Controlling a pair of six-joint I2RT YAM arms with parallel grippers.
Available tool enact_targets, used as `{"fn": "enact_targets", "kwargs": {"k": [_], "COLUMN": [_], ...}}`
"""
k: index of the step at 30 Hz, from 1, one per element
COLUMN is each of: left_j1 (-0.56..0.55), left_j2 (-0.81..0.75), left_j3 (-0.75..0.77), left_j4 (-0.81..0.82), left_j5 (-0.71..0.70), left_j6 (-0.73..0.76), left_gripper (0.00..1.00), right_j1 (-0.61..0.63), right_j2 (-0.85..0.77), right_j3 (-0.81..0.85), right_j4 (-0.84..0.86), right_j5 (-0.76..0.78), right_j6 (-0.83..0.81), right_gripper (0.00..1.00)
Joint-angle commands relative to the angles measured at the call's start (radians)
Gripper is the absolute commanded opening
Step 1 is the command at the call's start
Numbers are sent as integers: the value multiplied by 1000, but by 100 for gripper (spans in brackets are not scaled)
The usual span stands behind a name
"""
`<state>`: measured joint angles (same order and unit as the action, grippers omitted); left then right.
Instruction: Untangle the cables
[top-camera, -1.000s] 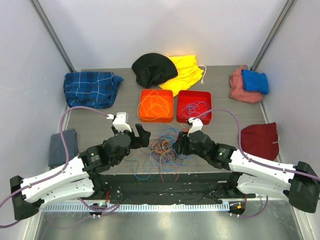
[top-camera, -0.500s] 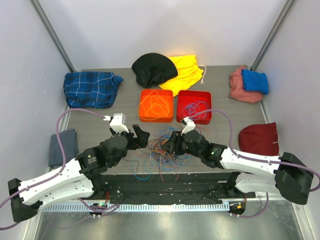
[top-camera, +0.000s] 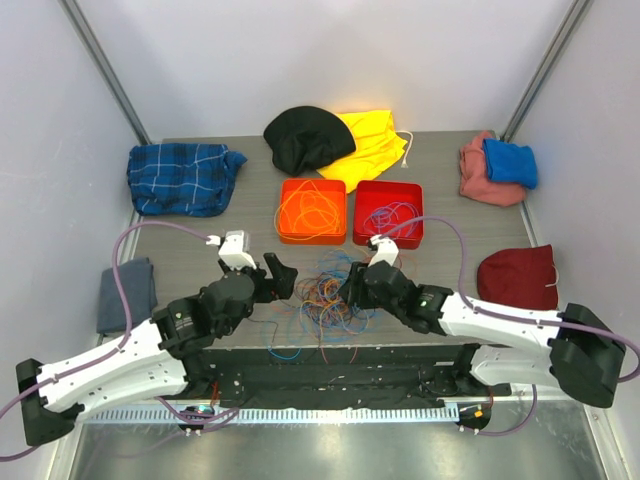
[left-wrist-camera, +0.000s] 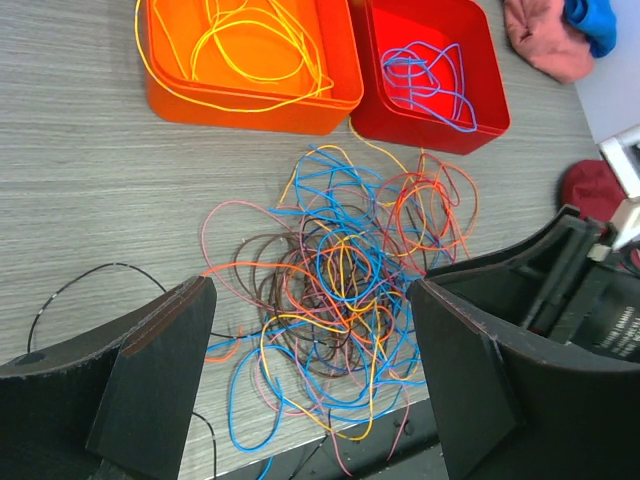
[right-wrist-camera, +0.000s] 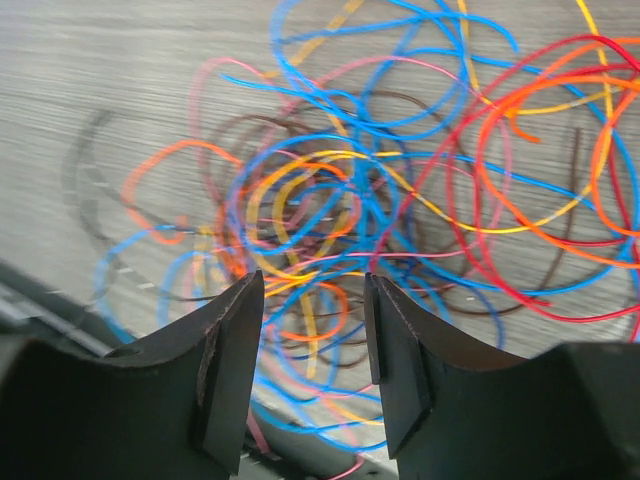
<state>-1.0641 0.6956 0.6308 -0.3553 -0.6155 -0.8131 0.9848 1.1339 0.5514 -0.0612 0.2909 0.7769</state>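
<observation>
The cables (top-camera: 325, 295) lie in a loose tangle of blue, orange, yellow, red, pink and brown loops near the table's front edge. In the left wrist view the tangle (left-wrist-camera: 345, 270) spreads ahead of my left gripper (left-wrist-camera: 310, 300), which is wide open and holds nothing. That gripper (top-camera: 280, 275) sits at the tangle's left side. My right gripper (top-camera: 352, 283) is over the tangle's right part. Seen from its wrist, the right gripper (right-wrist-camera: 313, 300) is open, with cables (right-wrist-camera: 330, 230) below and none pinched.
An orange tray (top-camera: 285, 235) holds yellow and orange cables and a red tray (top-camera: 360, 238) holds purple ones. Cloths lie around: black (top-camera: 305, 135), yellow (top-camera: 372, 145), blue plaid (top-camera: 180, 178), pink and blue (top-camera: 495, 170), dark red (top-camera: 515, 275), grey (top-camera: 125, 295). A few loops hang over the front edge.
My right gripper has moved only a little over the tangle and narrowed very slightly. The left arm has shifted a little, its gripper still wide open.
</observation>
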Motion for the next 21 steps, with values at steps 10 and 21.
{"fn": "enact_targets", "kwargs": {"k": [10,21], "left_j1": [4,4], "left_j2": [16,-8], "left_j3": [10,-3], "left_j4": [21,7], "left_j5": [-10,-18], "left_j6": [-26,-31], "left_gripper": [84,84], "right_j1": [5,0], "right_j2": [204,210], "right_j3": [82,125], "right_j4": [124,132], "right_j5": [86,93], "right_j6": [-56,-77], "right_gripper": [56,8]}}
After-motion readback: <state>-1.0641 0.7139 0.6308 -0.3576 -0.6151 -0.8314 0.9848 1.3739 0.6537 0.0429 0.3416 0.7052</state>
